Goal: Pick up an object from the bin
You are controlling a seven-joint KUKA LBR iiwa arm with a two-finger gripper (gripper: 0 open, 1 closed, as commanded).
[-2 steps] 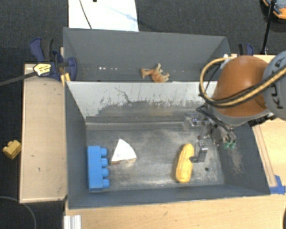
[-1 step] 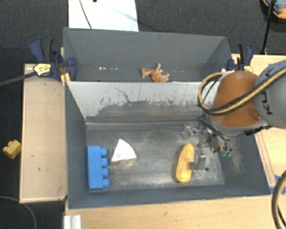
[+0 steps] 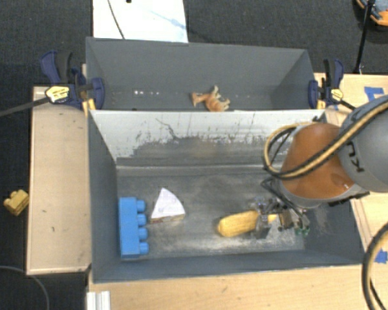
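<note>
A yellow corn cob (image 3: 238,224) lies on the bin floor, right of the middle and near the front wall. My gripper (image 3: 276,219) is low over the floor at the cob's right end, touching or almost touching it, and it partly hides that tip. A white wedge with a tan edge (image 3: 166,206) lies well to the left of the cob. Beside the wedge, a blue studded building block (image 3: 132,227) stands lengthwise near the left wall.
A small tan toy animal (image 3: 211,100) lies in the rear compartment behind the dividing wall. The arm with its orange cover and cables hangs over the bin's right side. Bare floor stretches between the wedge and the cob.
</note>
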